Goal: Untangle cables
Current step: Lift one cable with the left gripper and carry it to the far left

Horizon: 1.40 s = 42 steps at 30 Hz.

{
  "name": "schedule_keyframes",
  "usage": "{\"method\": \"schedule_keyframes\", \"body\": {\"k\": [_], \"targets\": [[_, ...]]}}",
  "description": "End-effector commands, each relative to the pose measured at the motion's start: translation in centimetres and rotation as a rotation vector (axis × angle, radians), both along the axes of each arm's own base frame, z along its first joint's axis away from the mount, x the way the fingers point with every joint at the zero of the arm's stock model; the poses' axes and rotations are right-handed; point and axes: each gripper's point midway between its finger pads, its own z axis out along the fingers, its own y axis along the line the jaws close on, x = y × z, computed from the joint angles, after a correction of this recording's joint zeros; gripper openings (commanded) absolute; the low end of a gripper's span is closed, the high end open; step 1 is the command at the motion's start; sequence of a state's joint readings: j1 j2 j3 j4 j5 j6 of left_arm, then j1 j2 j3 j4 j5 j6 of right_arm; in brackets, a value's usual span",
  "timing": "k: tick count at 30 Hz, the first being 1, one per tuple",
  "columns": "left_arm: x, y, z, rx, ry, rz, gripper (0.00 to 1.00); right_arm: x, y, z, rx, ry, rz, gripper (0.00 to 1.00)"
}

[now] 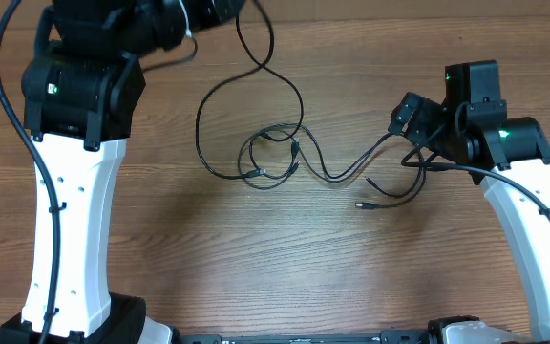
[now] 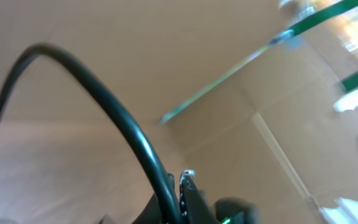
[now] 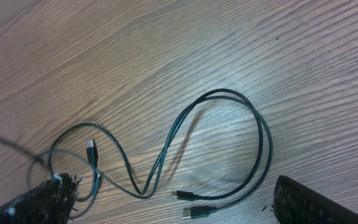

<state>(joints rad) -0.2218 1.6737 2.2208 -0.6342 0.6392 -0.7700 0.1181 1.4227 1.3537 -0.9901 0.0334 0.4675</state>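
- The left tool (image 2: 180,198) is clenched on one cable (image 2: 104,99), which leaves its fingers and arches up and away from it in the left wrist view
- A small silver tip (image 2: 188,175) shows just beside that grip; whether it is a plug I cannot tell
- From above, this same cable runs from the left tool, at the far edge of the view, in a wide loop to the knot
- The right tool (image 1: 404,124) is released, its fingers (image 3: 51,196) spread wide and grasping nothing
- The cables (image 1: 275,158) lie on the table (image 1: 256,268), tangled in a loose knot between the two tools, ahead of the right tool's fingertips and apart from them
- Two strands run side by side from the knot to just under the right tool; in the right wrist view they form a long loop on the wood in the gap between the spread fingers
- Two plug ends (image 3: 191,213) lie close together near the middle of that gap, touching neither finger
- A third plug (image 3: 92,148) lies near one finger, beside a small loop of cord
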Motion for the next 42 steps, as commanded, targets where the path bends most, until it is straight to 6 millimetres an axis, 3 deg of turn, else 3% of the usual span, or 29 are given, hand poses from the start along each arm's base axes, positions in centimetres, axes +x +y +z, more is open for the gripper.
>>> {"method": "schedule_keyframes", "body": {"k": [1, 5, 8, 10, 14, 17, 18, 23, 28, 33, 37, 40, 42], "targets": [[-1.8, -0.6, 4.7, -0.133, -0.087, -0.070, 0.04, 0.0, -0.3, 0.1, -0.010, -0.004, -0.005, 1.00], [-3.1, 0.1, 10.9, -0.289, -0.272, -0.076, 0.05, 0.0, -0.3, 0.1, -0.010, -0.004, -0.005, 1.00], [-3.6, 1.2, 13.7, -0.416, -0.311, -0.050, 0.04, 0.0, -0.3, 0.1, -0.010, -0.004, -0.005, 1.00], [-3.6, 1.8, 14.7, -0.474, -0.312, -0.032, 0.04, 0.0, -0.3, 0.1, -0.010, -0.004, -0.005, 1.00], [-2.9, 2.1, 14.3, -0.523, -0.240, -0.011, 0.04, 0.0, -0.3, 0.1, -0.010, -0.004, -0.005, 1.00], [-1.1, 2.4, 12.1, -0.495, -0.143, 0.063, 0.04, 0.0, -0.3, 0.1, -0.010, -0.004, -0.005, 1.00], [0.3, 2.8, 10.2, -0.426, -0.123, 0.136, 0.04, 0.0, -0.3, 0.1, -0.010, -0.004, -0.005, 1.00], [3.3, 4.2, 7.0, -0.234, -0.166, 0.291, 0.04, 0.0, -0.3, 0.1, -0.010, -0.004, -0.005, 1.00], [5.5, 5.6, 6.9, -0.252, -0.199, 0.331, 0.04, 0.0, -0.3, 0.1, -0.010, -0.004, -0.005, 1.00], [11.5, 8.2, 1.6, -0.227, -0.091, 0.408, 0.04, 0.0, -0.3, 0.1, -0.010, -0.004, -0.005, 1.00], [15.6, 12.4, -2.7, -0.195, -0.027, 0.497, 0.04, 0.0, -0.3, 0.1, -0.010, -0.004, -0.005, 1.00], [18.1, 17.0, -5.9, -0.172, 0.022, 0.578, 0.04, 0.0, -0.3, 0.1, -0.010, -0.004, -0.005, 1.00], [19.6, 21.2, -8.8, -0.136, 0.066, 0.649, 0.04, 0.0, -0.3, 0.1, -0.010, -0.004, -0.005, 1.00]]}}
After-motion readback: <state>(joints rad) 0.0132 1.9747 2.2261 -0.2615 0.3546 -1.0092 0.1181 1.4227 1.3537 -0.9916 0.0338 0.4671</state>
